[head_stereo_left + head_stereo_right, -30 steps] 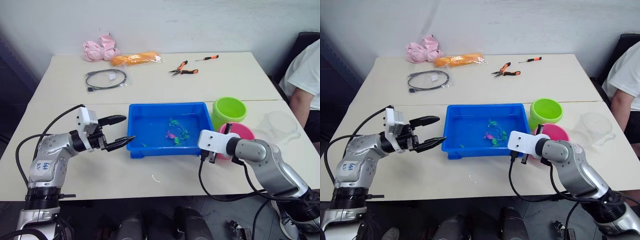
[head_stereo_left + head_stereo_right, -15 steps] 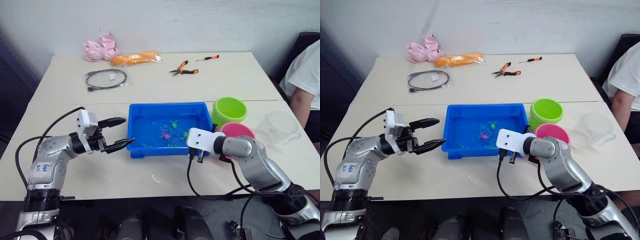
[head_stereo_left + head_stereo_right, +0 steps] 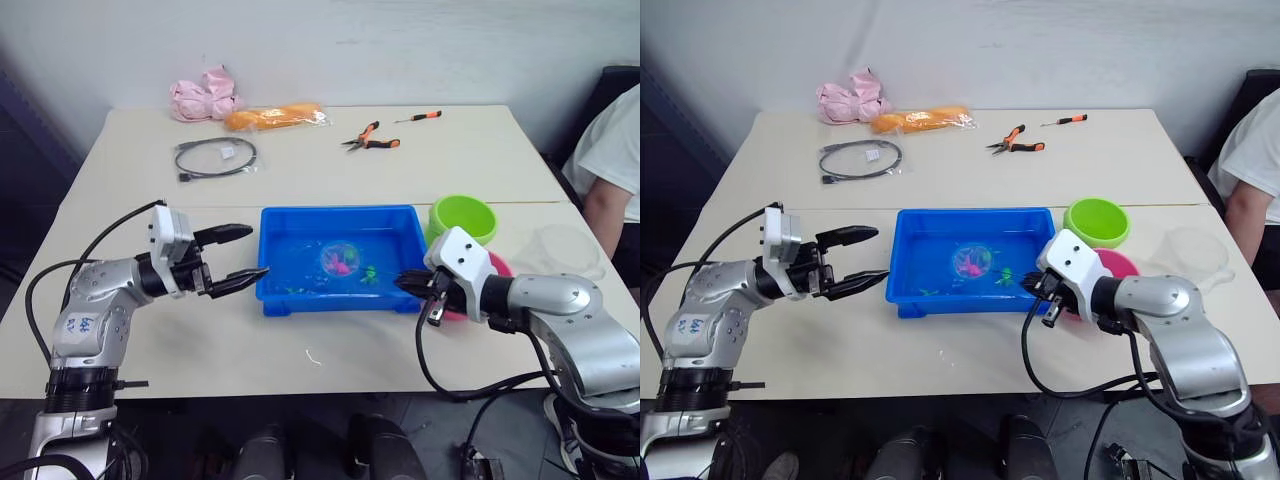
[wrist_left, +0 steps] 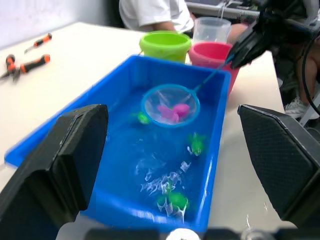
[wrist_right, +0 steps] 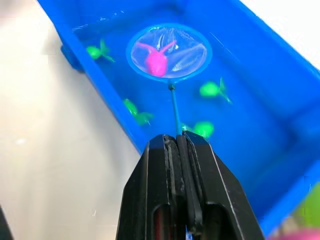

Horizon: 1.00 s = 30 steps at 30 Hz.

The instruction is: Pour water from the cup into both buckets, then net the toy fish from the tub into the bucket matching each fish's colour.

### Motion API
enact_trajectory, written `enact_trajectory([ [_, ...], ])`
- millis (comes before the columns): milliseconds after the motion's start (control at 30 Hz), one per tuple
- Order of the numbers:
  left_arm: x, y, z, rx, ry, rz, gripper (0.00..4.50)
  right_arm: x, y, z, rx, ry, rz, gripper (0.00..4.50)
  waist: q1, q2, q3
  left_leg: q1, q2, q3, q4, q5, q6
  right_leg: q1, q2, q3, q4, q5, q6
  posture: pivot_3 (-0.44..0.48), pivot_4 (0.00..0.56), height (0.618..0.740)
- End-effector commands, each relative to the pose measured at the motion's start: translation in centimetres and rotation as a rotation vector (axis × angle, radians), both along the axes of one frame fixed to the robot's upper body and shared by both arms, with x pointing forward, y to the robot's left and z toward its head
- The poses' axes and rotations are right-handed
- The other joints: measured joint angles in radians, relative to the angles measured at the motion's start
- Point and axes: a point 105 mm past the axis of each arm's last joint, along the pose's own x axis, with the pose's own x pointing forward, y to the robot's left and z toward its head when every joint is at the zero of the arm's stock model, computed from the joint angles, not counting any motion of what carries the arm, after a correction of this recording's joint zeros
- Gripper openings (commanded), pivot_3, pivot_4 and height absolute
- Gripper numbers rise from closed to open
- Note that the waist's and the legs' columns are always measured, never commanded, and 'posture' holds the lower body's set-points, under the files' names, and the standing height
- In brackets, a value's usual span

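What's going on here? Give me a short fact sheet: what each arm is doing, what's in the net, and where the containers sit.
right gripper: shut on the net handle
net: over the blue tub, pink fish inside
left gripper: open, beside the tub's left end, holding nothing
green fish: several loose in the tub's water
green bucket: on the table right of the tub
pink bucket: next to the green one, nearer the robot
clear cup: right of the buckets
far table: pliers, screwdriver, cable
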Motion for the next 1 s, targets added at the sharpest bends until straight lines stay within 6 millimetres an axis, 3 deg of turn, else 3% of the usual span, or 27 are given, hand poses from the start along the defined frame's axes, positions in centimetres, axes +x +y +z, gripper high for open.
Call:
enact_trajectory([
  [33, 0.0, -1.7, 1.5, -0.014, -0.033, -0.097, 4.44, -0.7, -0.8, 1.3, 0.075, -0.044, -0.042, 0.00, 0.000, 0.000, 0.000, 0.000, 0.000, 0.000, 0.000, 0.000, 0.000, 0.000, 0.000, 0.000, 0.000, 0.000, 0.000, 0.000, 0.150, 0.740],
  [200, 0.4, -3.4, 2.0, -0.004, -0.032, -0.197, 4.44, -2.2, -1.3, 2.9, 0.138, -0.096, -0.050, 0.00, 0.000, 0.000, 0.000, 0.000, 0.000, 0.001, -0.001, 0.000, 0.000, 0.000, 0.002, 0.000, 0.003, 0.000, 0.000, 0.000, 0.150, 0.740],
  [400, 0.7, -5.8, 2.4, -0.036, -0.035, -0.296, 4.44, -5.2, -5.3, 4.7, 0.162, -0.187, -0.185, 0.00, 0.015, 0.000, 0.000, 0.000, -0.001, 0.000, 0.000, 0.000, 0.001, 0.001, 0.005, -0.001, 0.002, 0.001, 0.001, 0.000, 0.150, 0.740],
  [533, 0.6, -7.0, 1.9, -0.064, -0.032, -0.326, 4.44, -6.7, -9.6, 4.2, 0.090, -0.279, -0.369, 0.00, 0.024, 0.000, 0.000, 0.000, -0.002, 0.001, 0.000, -0.001, 0.002, 0.002, 0.005, 0.000, 0.000, 0.001, 0.002, 0.000, 0.150, 0.740],
  [633, 0.1, -7.9, 1.0, -0.077, -0.015, -0.354, 4.44, -8.1, -12.8, 3.1, -0.080, -0.355, -0.479, 0.00, 0.025, 0.000, 0.000, 0.001, -0.002, 0.001, 0.000, -0.001, 0.002, 0.002, 0.006, 0.001, -0.002, 0.001, 0.003, 0.000, 0.150, 0.740],
  [767, -0.5, -9.1, 0.3, -0.080, -0.005, -0.384, 4.44, -8.9, -15.2, 1.6, -0.236, -0.454, -0.572, 0.00, 0.022, 0.000, 0.000, 0.002, -0.002, 0.002, 0.000, 0.000, 0.002, 0.002, 0.007, 0.002, -0.002, 0.001, 0.003, 0.000, 0.150, 0.740],
  [1000, -0.7, -9.5, -0.1, -0.077, 0.003, -0.373, 4.44, -9.3, -15.8, 0.1, -0.665, -0.698, -0.483, 0.00, 0.005, 0.000, 0.000, 0.005, -0.001, 0.003, -0.001, 0.001, -0.001, 0.002, 0.007, 0.004, 0.000, 0.001, 0.002, 0.000, 0.150, 0.740],
])
